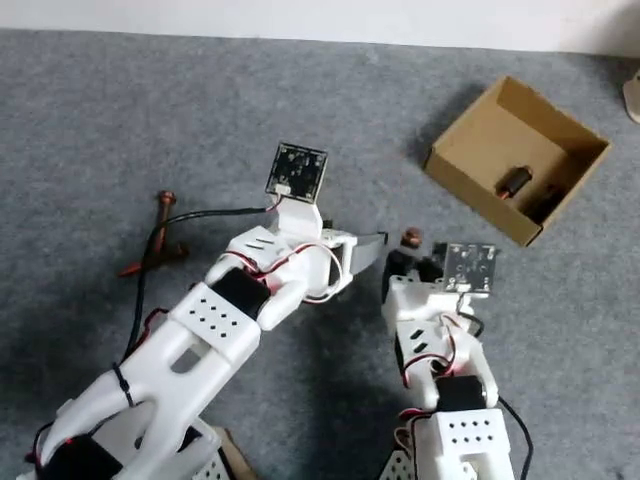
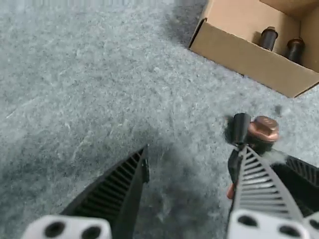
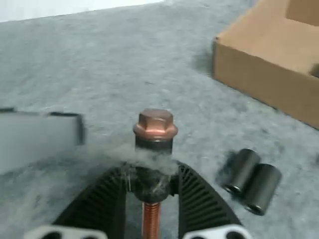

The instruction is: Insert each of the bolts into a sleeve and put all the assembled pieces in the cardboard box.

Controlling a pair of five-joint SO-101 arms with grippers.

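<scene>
Where R end effector grips, sleeve half-hides bolt

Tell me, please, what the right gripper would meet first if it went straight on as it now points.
Probably only carpet: the right gripper, shut on the sleeved bolt, points past the cardboard box, which lies off to one side.

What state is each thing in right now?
Left end effector: open, empty.
Right end effector: shut on a sleeve.
Bolt: seated in that sleeve, head out.
Cardboard box: open, two assembled pieces inside.
Spare sleeves: empty, lying side by side.
Loose bolts: bare, not yet sleeved.
</scene>
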